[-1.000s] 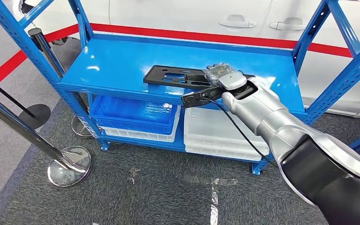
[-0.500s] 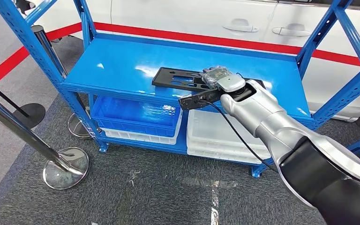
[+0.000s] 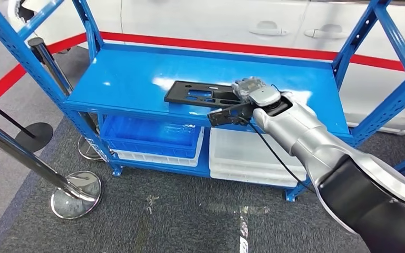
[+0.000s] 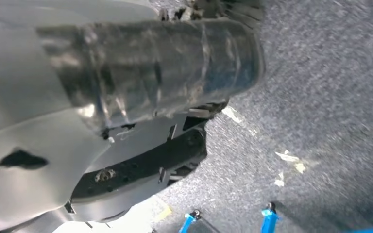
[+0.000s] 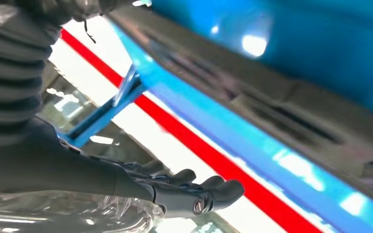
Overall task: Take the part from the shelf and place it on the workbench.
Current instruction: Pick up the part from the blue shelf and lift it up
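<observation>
Part (image 3: 203, 94): flat black plate, long and roughly rectangular, with several cutouts and slots through it. Lies flat on the top board of the blue shelf (image 3: 132, 74), toward the front edge, about mid-width, long side running along the shelf and slightly skewed. Its right end is hidden under the right hand (image 3: 250, 89), which rests on it; not gripped. In the right wrist view the part (image 5: 272, 109) shows close up, blurred, as a dark slotted strip against the blue board.

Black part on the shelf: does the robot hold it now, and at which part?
No. The right hand lies over the right end of the black part on the shelf, but no closed grip shows.
</observation>
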Robot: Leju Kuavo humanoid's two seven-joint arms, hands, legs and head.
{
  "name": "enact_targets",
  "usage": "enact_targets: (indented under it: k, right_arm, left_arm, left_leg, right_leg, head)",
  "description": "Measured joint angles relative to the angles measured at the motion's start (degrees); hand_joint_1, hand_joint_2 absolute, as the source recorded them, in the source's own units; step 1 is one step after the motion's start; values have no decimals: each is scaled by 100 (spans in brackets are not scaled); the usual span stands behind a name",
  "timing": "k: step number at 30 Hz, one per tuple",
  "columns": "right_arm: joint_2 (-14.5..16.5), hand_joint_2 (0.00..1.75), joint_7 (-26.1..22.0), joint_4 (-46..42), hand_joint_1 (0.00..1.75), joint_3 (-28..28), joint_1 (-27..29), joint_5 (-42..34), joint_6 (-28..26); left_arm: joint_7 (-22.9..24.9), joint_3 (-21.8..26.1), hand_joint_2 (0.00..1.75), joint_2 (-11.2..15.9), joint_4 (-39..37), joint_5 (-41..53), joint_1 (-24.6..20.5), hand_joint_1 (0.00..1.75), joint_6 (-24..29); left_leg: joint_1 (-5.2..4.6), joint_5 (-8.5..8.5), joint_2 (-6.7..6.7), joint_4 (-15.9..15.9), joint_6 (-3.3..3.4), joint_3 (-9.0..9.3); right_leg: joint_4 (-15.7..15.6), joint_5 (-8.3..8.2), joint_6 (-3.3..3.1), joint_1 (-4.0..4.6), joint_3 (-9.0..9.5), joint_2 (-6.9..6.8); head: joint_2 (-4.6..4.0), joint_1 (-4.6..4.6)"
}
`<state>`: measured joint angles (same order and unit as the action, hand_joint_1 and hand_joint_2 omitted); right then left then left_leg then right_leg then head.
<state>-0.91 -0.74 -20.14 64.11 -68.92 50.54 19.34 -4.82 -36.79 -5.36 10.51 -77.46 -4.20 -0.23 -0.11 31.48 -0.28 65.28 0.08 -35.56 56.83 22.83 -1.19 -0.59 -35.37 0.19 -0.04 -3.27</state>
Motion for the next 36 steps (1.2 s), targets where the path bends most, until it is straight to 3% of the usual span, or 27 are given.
enact_targets:
  k: [2, 3, 4, 7, 9, 13, 15, 17, 18, 19, 20, 22, 24, 26, 29, 32, 33, 34, 36]
  right_arm:
    - [1, 175, -24, 1, 0, 0, 31, 4, 17]
    - [2, 175, -35, 1, 0, 0, 62, 9, 22]
    - [2, 175, -45, 0, 0, 0, 97, 16, 22]
    - [3, 175, -63, -1, 0, 0, 149, 43, 23]
    - [4, 175, -76, -1, 0, 0, 158, 60, 38]
    - [7, 175, -119, -2, 0, 0, 265, 84, 94]
    - [18, 175, -132, -3, 0, 0, 316, 89, 114]
    - [29, 175, -141, -3, 0, 0, 399, 95, 123]
    - [30, 175, -142, -2, 0, 0, 452, 99, 125]
    - [30, 175, -148, -1, 0, 0, 496, 104, 125]
    - [30, 175, -155, -1, 0, 0, 523, 111, 125]
    - [33, 175, -176, -2, 0, 1, 536, 127, 125]
    - [48, 175, -189, -2, 0, 1, 538, 145, 125]
    - [68, 175, -200, -3, 0, 1, 546, 156, 125]
    - [103, 175, -217, -14, 0, 2, 560, 160, 123]
    - [128, 175, -221, -17, 0, 2, 580, 163, 126]
    - [138, 175, -221, -17, 0, 2, 596, 163, 126]
    - [149, 175, -221, -17, 0, 2, 612, 163, 123]
    - [159, 175, -215, -17, 0, 2, 626, 166, 105]
  left_arm:
    - [-8, -4, 0, 15, -1, -6, -23, 0, 0]
    - [-10, -4, 0, 25, -2, -9, -31, 0, 1]
    - [-9, -4, 0, 32, -2, -11, -34, 0, 1]
    - [3, -5, 0, 38, -2, -11, -23, 0, 1]
    - [15, -8, 0, 35, -2, -13, -13, 0, 2]
    - [52, -10, 0, 35, -2, -17, -5, 0, 16]
    - [80, -10, 0, 35, -2, -18, -6, 0, 26]
    - [98, -10, 0, 35, -2, -20, -5, 0, 30]
    - [102, -10, 0, 35, -2, -23, -3, 0, 30]
    - [103, -10, 0, 35, -2, -26, 1, 0, 29]
    - [103, -10, 0, 35, -2, -30, 3, 0, 29]
    - [103, -10, 0, 29, -2, -41, 8, 0, 30]
    - [96, -10, 0, 21, -3, -54, 14, 0, 35]
    - [88, -10, 0, 19, -4, -64, 16, 0, 41]
    - [84, -10, 0, 34, -4, -69, 20, 0, 45]
    - [74, -12, 0, 53, -7, -70, 28, 0, 48]
    - [66, -13, 0, 61, -9, -72, 29, 0, 48]
    - [60, -13, 0, 69, -10, -73, 30, 0, 49]
    - [46, -13, 0, 83, -11, -74, 33, 0, 54]
  left_leg:
    - [32, 187, 1, 659, -60, -376]
    - [45, 167, 1, 810, -82, -486]
    - [59, 16, 2, 717, -102, -482]
    - [93, -571, 0, -219, -149, -125]
    - [82, -582, -13, -527, -90, 3]
    - [81, -536, -33, -597, 88, 50]
    - [85, -528, -31, -621, 155, 91]
    - [68, -504, -34, -621, 201, 116]
    - [56, -489, -41, -620, 219, 134]
    - [44, -471, -49, -620, 233, 159]
    - [29, -449, -59, -620, 241, 193]
    - [-2, -394, -69, -624, 239, 273]
    - [-14, -355, -69, -631, 208, 308]
    - [-6, -348, -63, -661, 157, 311]
    - [-14, -208, -44, -506, 66, 265]
    - [30, 173, -32, 443, -46, -243]
    - [53, 214, -29, 698, -79, -414]
    - [74, 156, -24, 775, -107, -505]
    - [116, -236, -14, 327, -153, -377]
  right_leg:
    - [5, 31, -14, -4, 29, 0]
    - [11, 51, -12, -7, 46, 0]
    - [29, 80, 2, -16, 67, 1]
    - [128, 193, 88, -50, 103, 11]
    - [178, 224, 150, -38, 65, 22]
    - [276, 297, 224, -18, 5, 12]
    - [793, 550, 252, -24, -249, 1]
    - [1563, 806, 260, -15, -665, 0]
    - [1810, 828, 251, -9, -824, 0]
    - [1858, 750, 232, -1, -893, 0]
    - [1680, 569, 197, 14, -851, 2]
    - [924, 120, 73, 65, -531, 5]
    - [339, -62, -32, 120, -249, 3]
    - [179, -22, -59, 146, -170, 1]
    - [2, -32, -52, 59, -27, -23]
    - [-53, -15, -61, 26, 51, -37]
    - [-47, -2, -59, 21, 55, -36]
    - [-34, 14, -49, 13, 60, -31]
    - [23, 65, -4, -18, 68, -13]
  head:
    - [0, -5]
    - [0, -6]
    - [0, -5]
    - [0, -14]
    - [1, -25]
    - [1, 16]
    - [1, 41]
    - [0, 50]
    - [0, 52]
    - [0, 55]
    - [0, 59]
    - [0, 50]
    - [1, 41]
    - [1, 54]
    - [1, 60]
    - [0, 29]
    - [0, 28]
    - [0, 30]
    - [0, 28]
